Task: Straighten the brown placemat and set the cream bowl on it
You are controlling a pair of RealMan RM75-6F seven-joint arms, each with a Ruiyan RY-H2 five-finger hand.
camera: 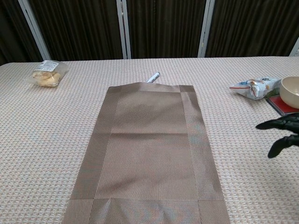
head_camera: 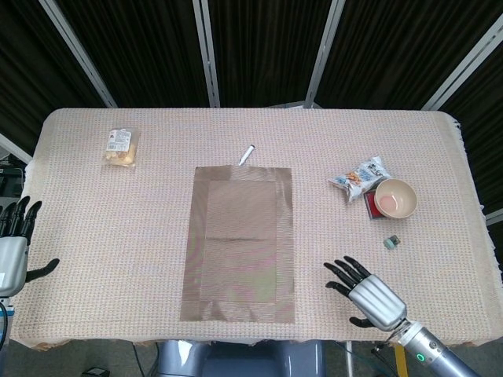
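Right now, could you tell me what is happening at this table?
Nothing is being held at this moment. The brown placemat lies flat mid-table, and the cream bowl sits off it at the right on a red square. The right hand, fingers spread, hovers beside the mat's right edge; the left hand is open at the table's left edge.
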